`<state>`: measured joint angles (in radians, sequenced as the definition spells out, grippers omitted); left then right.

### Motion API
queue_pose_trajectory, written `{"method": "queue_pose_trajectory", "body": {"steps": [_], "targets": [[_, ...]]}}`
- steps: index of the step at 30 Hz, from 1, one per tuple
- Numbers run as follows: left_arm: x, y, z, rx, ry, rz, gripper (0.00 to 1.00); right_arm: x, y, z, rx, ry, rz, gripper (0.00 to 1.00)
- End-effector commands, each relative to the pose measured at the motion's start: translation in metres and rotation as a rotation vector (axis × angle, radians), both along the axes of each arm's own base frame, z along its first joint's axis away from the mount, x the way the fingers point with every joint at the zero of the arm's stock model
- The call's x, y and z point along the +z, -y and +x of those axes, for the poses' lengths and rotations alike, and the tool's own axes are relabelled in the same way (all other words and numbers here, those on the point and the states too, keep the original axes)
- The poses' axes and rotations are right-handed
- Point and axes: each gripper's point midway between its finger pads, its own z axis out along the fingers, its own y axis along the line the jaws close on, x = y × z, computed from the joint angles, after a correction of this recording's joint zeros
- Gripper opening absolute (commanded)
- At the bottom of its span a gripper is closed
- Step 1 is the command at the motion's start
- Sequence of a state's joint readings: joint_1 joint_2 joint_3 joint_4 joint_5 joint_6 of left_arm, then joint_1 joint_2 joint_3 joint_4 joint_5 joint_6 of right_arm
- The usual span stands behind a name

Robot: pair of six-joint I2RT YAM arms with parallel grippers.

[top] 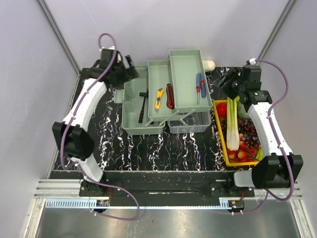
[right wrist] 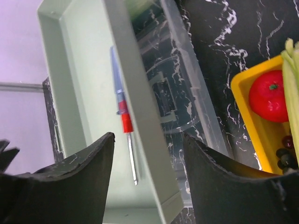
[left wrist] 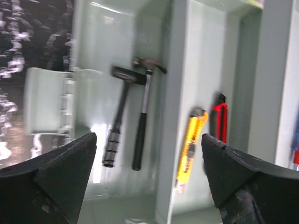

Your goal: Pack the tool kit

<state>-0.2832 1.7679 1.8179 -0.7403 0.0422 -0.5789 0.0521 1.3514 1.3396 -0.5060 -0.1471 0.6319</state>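
The tool kit point(top: 190, 121) stands open mid-table with its pale green trays folded out. The left compartment point(top: 132, 111) holds two black-handled hammers point(left wrist: 142, 116). The middle tray point(top: 157, 74) holds a yellow cutter point(top: 159, 98) and a red cutter point(top: 170, 95). The raised right tray point(top: 185, 62) holds red and blue screwdrivers point(top: 199, 87). My left gripper point(top: 130, 67) is open and empty above the kit's far left corner; in its wrist view point(left wrist: 148, 140) it looks down on the hammers and the yellow cutter point(left wrist: 191, 144). My right gripper point(top: 225, 82) is open and empty beside the raised tray, whose wall point(right wrist: 140, 116) lies beyond its fingers point(right wrist: 84, 186).
A yellow tray point(top: 217, 116) of vegetables and fruit sits at the right, under my right arm, with a tomato point(right wrist: 271, 95) at its far end. A white object point(top: 208, 64) lies behind the kit. A pale latch point(left wrist: 44, 107) sticks out from the kit's left side.
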Motion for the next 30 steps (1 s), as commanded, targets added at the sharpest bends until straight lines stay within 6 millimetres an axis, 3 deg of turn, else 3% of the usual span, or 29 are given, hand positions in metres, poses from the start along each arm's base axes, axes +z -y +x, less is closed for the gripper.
{"method": "queue_pose_trajectory", "body": {"steps": [1, 5, 12, 19, 26, 30], "targets": [[0.023, -0.05, -0.006, 0.081, 0.091, 0.011, 0.99, -0.018, 0.011, 0.01, -0.025, -0.04, 0.16, 0.64], [0.01, -0.094, -0.018, 0.198, 0.074, 0.049, 0.99, -0.046, 0.014, 0.017, -0.029, -0.105, 0.203, 0.64], [-0.025, -0.129, -0.038, 0.258, -0.008, 0.001, 0.99, -0.098, 0.01, 0.03, 0.032, -0.208, 0.174, 0.7], [-0.071, -0.129, -0.052, 0.234, -0.116, -0.063, 0.98, -0.129, 0.011, 0.047, 0.067, -0.227, 0.135, 0.65], [-0.097, -0.128, -0.056, 0.222, -0.184, -0.096, 0.98, -0.136, -0.008, 0.054, 0.232, -0.147, 0.041, 0.61], [-0.109, -0.129, -0.054, 0.229, -0.232, -0.138, 0.98, -0.153, -0.011, 0.055, 0.252, -0.164, -0.004, 0.57]]}}
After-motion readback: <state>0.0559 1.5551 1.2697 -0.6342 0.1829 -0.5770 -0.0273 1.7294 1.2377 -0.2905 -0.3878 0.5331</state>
